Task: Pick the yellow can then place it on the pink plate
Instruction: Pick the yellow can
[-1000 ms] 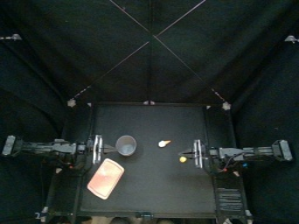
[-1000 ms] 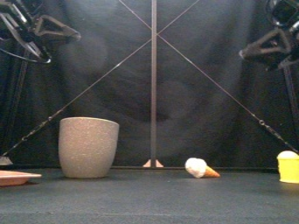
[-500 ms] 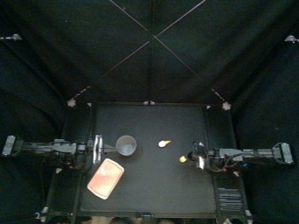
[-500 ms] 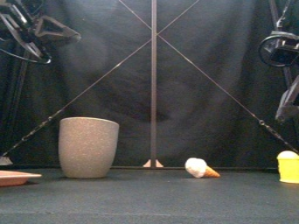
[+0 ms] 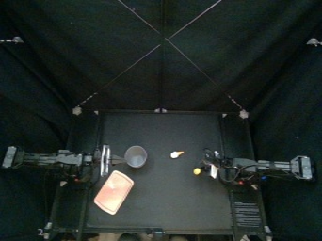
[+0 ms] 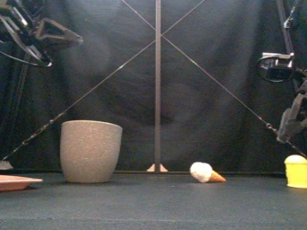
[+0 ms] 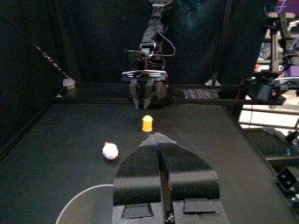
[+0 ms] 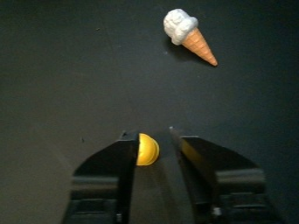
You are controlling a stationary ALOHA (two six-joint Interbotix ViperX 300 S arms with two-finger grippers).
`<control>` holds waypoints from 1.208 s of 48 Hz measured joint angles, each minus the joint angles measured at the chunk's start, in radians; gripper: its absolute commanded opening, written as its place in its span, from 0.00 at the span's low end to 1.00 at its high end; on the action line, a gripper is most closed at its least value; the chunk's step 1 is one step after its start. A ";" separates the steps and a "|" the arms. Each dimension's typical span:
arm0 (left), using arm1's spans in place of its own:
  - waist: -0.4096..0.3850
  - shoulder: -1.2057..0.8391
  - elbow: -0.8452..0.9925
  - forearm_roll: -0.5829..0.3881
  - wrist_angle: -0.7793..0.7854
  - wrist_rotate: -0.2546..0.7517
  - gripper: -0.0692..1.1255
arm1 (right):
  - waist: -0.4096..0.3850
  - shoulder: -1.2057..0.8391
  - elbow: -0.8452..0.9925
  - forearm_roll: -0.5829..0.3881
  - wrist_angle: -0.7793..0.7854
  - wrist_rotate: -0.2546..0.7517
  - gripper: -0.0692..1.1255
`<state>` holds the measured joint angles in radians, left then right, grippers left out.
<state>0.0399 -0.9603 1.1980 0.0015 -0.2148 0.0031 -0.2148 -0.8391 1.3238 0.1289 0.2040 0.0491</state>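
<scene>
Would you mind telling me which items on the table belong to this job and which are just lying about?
Job: yellow can, pink plate, right gripper.
Lying about: grey speckled cup, toy ice cream cone.

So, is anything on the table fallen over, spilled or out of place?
Only the toy ice cream cone lies on its side, between the grey cup and the yellow can, which both stand upright. The pink plate lies flat.
</scene>
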 measured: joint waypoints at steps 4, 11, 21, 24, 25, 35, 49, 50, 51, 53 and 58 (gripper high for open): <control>0.009 0.002 0.002 0.002 0.000 0.000 0.06 | -0.011 0.003 -0.009 0.011 0.014 0.000 0.83; 0.025 0.002 0.000 0.002 -0.002 0.000 0.06 | -0.020 0.003 -0.020 0.018 0.035 -0.002 0.83; 0.029 0.002 0.002 0.005 0.000 0.000 0.06 | -0.020 0.052 -0.028 0.043 0.058 0.000 0.83; 0.029 0.002 0.002 0.005 0.000 0.000 0.06 | -0.020 0.083 -0.037 0.054 0.071 -0.002 0.83; 0.031 0.002 0.000 0.005 0.000 0.000 0.06 | -0.020 0.098 -0.041 0.055 0.075 -0.002 0.83; 0.034 0.002 0.000 0.009 0.000 0.000 0.06 | -0.005 0.210 -0.071 0.063 0.094 -0.003 0.83; 0.034 0.002 0.005 0.011 0.000 0.002 0.06 | 0.031 0.284 -0.097 0.089 0.086 -0.002 0.83; 0.034 0.002 0.006 0.011 0.000 0.002 0.06 | 0.034 0.288 -0.097 0.092 0.084 -0.002 0.83; 0.035 0.002 0.006 0.012 0.000 0.002 0.06 | 0.035 0.293 -0.098 0.097 0.084 -0.002 0.83; 0.037 0.000 0.008 0.012 -0.002 0.002 0.06 | 0.040 0.302 -0.097 0.103 0.080 -0.002 0.83; 0.043 0.002 0.012 0.012 0.000 0.002 0.06 | 0.048 0.322 -0.098 0.118 0.071 -0.002 0.83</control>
<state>0.0828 -0.9587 1.2103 0.0138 -0.2148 0.0046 -0.1672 -0.5170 1.2257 0.2470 0.2746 0.0476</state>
